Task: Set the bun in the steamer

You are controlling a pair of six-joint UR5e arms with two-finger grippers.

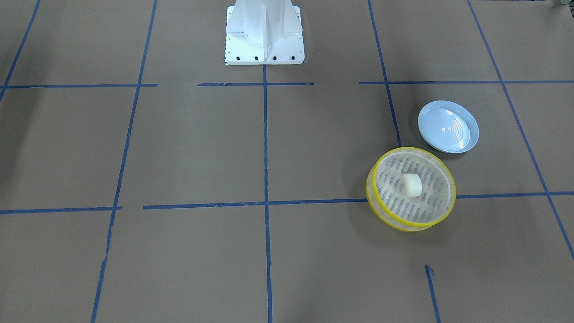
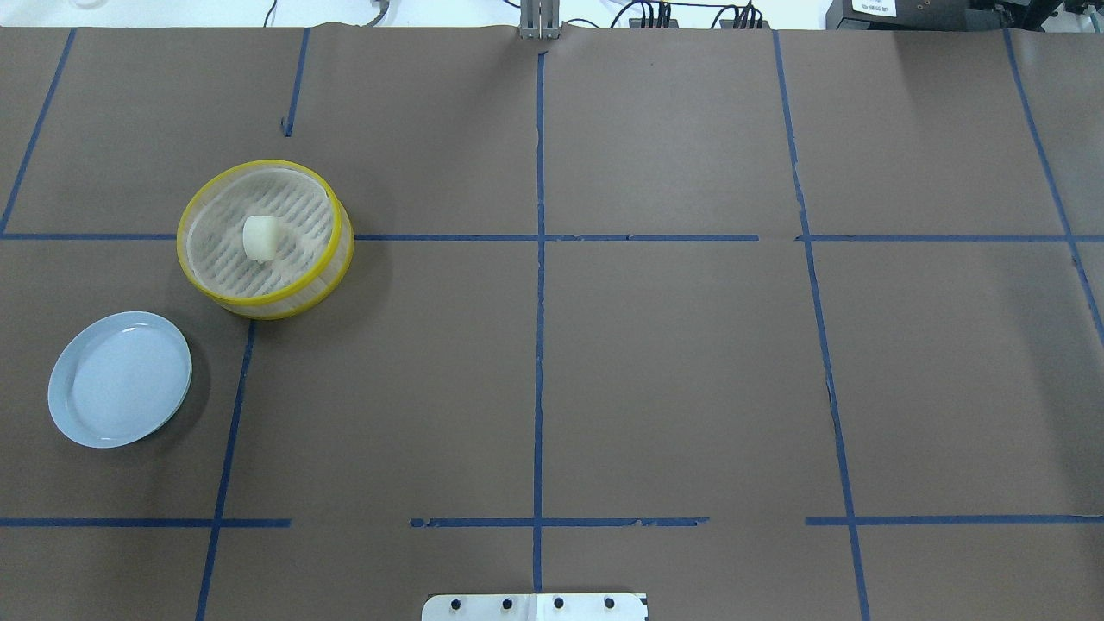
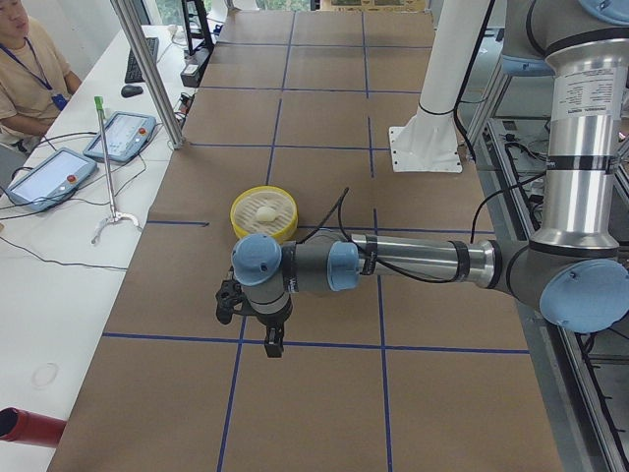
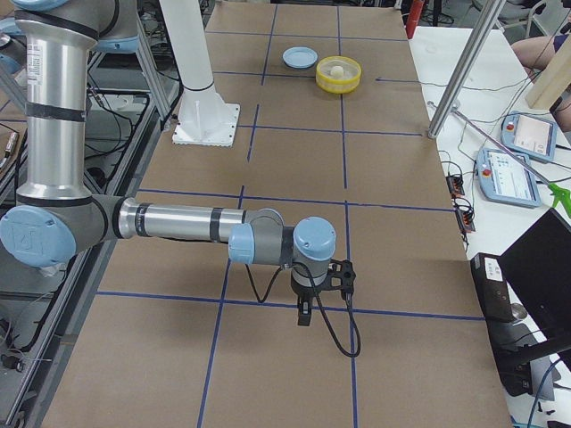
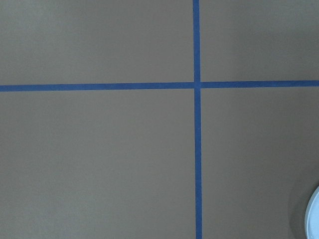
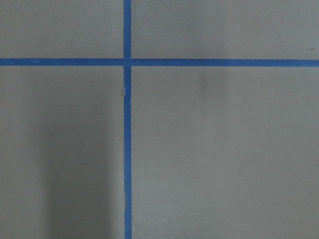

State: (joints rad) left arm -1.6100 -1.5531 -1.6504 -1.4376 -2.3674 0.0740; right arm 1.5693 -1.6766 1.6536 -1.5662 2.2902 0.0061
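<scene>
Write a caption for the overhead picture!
Small cream-white bun resting inside the round yellow-rimmed steamer basket, pale blue plate nearby.

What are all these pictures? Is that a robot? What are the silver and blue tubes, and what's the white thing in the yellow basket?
Yes, it's a robot, and the tubes are its two arms. Cameras at the table's ends show them. One shows the left end effector, its grabbing part. The other shows the right end effector. Both hang over the brown table. I see nothing held in them, and I cannot tell if they are open or shut. Two more cameras look down from above. Two small ones ride on the wrists and see mostly blue tape lines. The white thing is the bun, lying inside the steamer. Next to it, not touching, sits an empty blue plate.
</scene>
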